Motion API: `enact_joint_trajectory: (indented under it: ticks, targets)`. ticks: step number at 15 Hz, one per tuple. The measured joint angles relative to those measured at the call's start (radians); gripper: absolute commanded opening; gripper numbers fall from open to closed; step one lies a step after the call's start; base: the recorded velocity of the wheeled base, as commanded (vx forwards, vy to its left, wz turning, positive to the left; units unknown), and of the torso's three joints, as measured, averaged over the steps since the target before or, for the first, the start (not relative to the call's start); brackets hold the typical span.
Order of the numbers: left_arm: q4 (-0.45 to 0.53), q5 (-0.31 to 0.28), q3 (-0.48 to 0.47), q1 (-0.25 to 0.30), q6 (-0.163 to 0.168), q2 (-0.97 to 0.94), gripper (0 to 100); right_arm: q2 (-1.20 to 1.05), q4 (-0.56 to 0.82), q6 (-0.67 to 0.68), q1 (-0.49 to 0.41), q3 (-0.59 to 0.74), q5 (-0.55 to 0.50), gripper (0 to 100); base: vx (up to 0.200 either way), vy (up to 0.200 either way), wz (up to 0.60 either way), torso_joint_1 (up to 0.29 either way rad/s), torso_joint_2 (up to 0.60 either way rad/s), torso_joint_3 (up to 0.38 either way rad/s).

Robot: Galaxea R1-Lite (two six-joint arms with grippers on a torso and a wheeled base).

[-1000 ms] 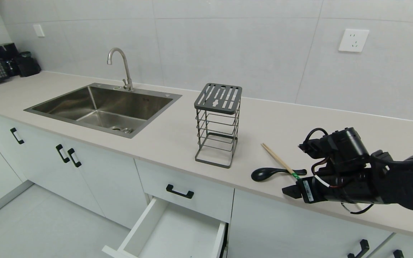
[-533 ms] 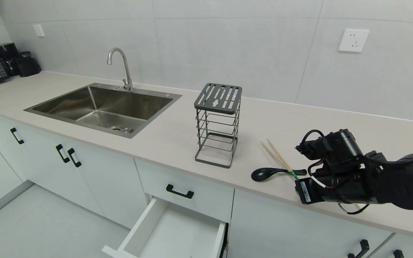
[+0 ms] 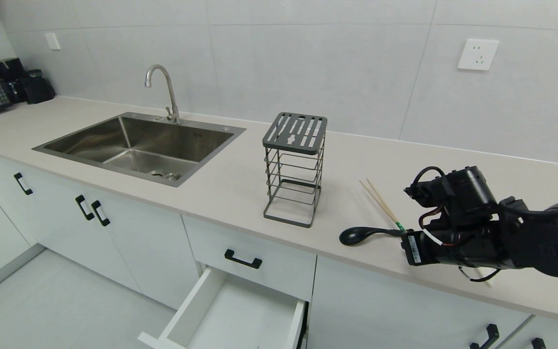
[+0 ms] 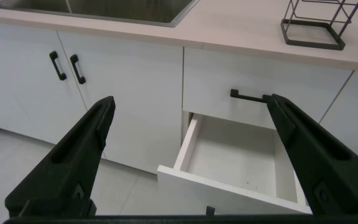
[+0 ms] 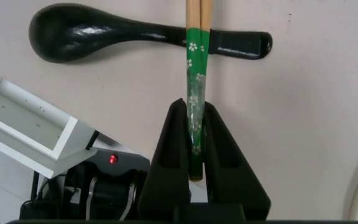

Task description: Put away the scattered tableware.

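Nearest you, the drawer [image 3: 189,305] under the tabletop [image 3: 230,189] stands pulled out, and nothing shows on the part of its floor you can see. Your left jaws are released and spread wide, hanging in front of the cabinets above that drawer [image 4: 235,186], holding nothing.

On the right, your jaws are clenched on the chopsticks [image 3: 380,205], gripping them by the green patterned end [image 5: 197,68]. The rest of the pair sticks out towards the wall, passing over the handle of the black spoon [image 3: 356,236]. You cannot tell from here whether the sticks touch that handle [image 5: 135,37]. The spoon lies flat on the tabletop, close to the front edge.

This is where it may go wrong. You hold the pair at its very end, so the long free part can swivel or droop in the grip when the arm turns. The far tips look slightly apart already, so one stick may work loose and drop. If you pull back low, the sticks could catch the spoon handle and drag the spoon over the edge, so lift clear first.

Farther back stands the wire rack [image 3: 294,132]. Swinging left towards it or the drawer, the tips could strike its frame and twist out of the grip.
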Motion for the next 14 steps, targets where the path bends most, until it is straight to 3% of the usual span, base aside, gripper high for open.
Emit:
enact_joint_trajectory:
  ticks: [6,14]
  targets:
    - [0.0,0.0,0.0,0.0,0.0,0.0,100,-0.23,0.001,-0.082,0.004,0.059,-0.008,0,0.0,0.0,0.0,0.0,0.0,0.0]
    - [0.0,0.0,0.0,0.0,0.0,0.0,100,-0.401,-0.153,-0.163,0.057,0.066,0.317,0,0.0,0.0,0.0,0.0,0.0,0.0]
